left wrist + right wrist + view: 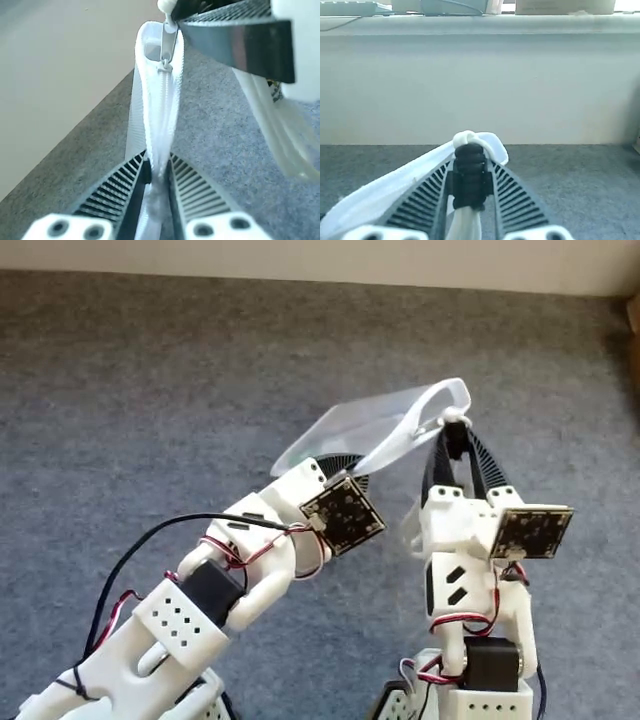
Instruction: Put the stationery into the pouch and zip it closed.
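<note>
A clear pouch (375,427) with a white zipper band (154,105) hangs above the grey carpet, held between both arms. My left gripper (159,169) is shut on the zipper band at the pouch's near end, its ribbed fingers (197,192) pressed on either side. My right gripper (469,172) is shut on the zipper pull (465,139), a white knot over a black wrapped cord, at the pouch's far end (453,420). The slider (167,44) sits right by the right gripper's fingers (235,37). What lies inside the pouch I cannot make out.
Grey carpet (150,410) covers the whole surface around the arms. A pale wall (300,258) runs along the far edge. A brownish object (633,325) shows at the right edge.
</note>
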You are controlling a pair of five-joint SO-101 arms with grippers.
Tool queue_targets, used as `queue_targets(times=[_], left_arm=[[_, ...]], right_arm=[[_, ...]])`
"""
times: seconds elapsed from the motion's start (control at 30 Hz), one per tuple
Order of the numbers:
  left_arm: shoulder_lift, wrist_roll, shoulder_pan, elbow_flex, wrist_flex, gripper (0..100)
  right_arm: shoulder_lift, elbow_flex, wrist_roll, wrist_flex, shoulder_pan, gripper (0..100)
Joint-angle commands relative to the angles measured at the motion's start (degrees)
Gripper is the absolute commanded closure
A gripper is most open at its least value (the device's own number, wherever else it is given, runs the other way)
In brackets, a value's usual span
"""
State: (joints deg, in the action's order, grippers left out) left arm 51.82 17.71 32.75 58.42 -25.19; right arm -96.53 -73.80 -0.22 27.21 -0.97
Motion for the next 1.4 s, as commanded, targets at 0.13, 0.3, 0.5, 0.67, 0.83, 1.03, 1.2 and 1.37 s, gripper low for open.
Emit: queue_targets(times=[0.13, 0.3, 0.5, 0.67, 0.83, 1.03, 1.2, 1.37], left_arm=[[9.5, -1.1, -5.1, 1.2, -2.2, 99], [18.5, -1.4, -5.8, 3.6, -4.1, 99], [24.2, -1.4, -5.8, 4.0, -7.1, 99], [24.6, -1.4, -5.8, 4.0, -7.0, 99], [24.6, -1.4, -5.8, 4.0, -7.0, 99], [24.5, -1.4, -5.8, 4.3, -6.9, 99], [24.5, -1.2, -5.7, 5.8, -6.7, 99], [24.6, -1.2, -5.6, 5.8, -6.7, 99]], right_arm=[[-0.5, 2.0, -1.1, -3.3, -4.2, 99.3], [-0.5, 1.9, -2.9, -3.3, -4.3, 99.3], [-0.5, 1.8, -2.9, -3.3, -4.3, 99.3], [-1.0, 2.0, -2.9, -2.9, -3.3, 99.2], [-1.1, 3.1, -2.5, 5.3, 3.7, 88.6], [-1.1, 12.1, -2.1, 20.9, 14.6, 81.1], [-1.0, 15.3, 5.1, 24.5, 24.8, 81.1], [-0.6, 12.4, 6.7, 18.0, 27.1, 81.1]])
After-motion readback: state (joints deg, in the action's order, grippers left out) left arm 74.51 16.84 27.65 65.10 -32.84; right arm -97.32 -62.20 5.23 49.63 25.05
